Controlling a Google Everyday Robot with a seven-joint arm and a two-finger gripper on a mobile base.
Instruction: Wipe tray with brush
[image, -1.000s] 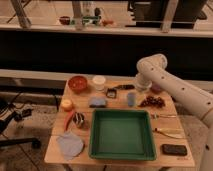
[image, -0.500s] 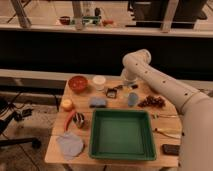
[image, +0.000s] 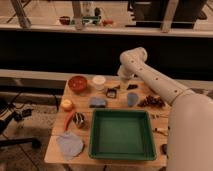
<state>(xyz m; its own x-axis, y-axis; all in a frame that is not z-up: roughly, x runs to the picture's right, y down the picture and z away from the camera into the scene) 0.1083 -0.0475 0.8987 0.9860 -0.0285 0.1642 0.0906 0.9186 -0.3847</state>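
The green tray (image: 95, 134) lies empty at the front middle of the wooden table. The brush (image: 112, 92), small and dark with a short handle pointing up-right, lies behind the tray's far rim, at the back middle of the table. My gripper (image: 123, 80) hangs from the bent white arm over the back of the table, just up and to the right of the brush and well above it. It holds nothing that I can see.
A red bowl (image: 77, 83) and a white cup (image: 99, 81) stand at the back left. A blue-grey cloth (image: 97, 102), a blue object (image: 132, 98) and dark grapes (image: 152, 101) lie behind the tray. An orange fruit (image: 66, 104), a striped ball (image: 79, 119) and a grey cloth (image: 70, 144) lie left. Pale utensils (image: 159, 116) lie right.
The arm has swung left along the back of the table. The gripper went from above the grapes on the right to just beside the brush.
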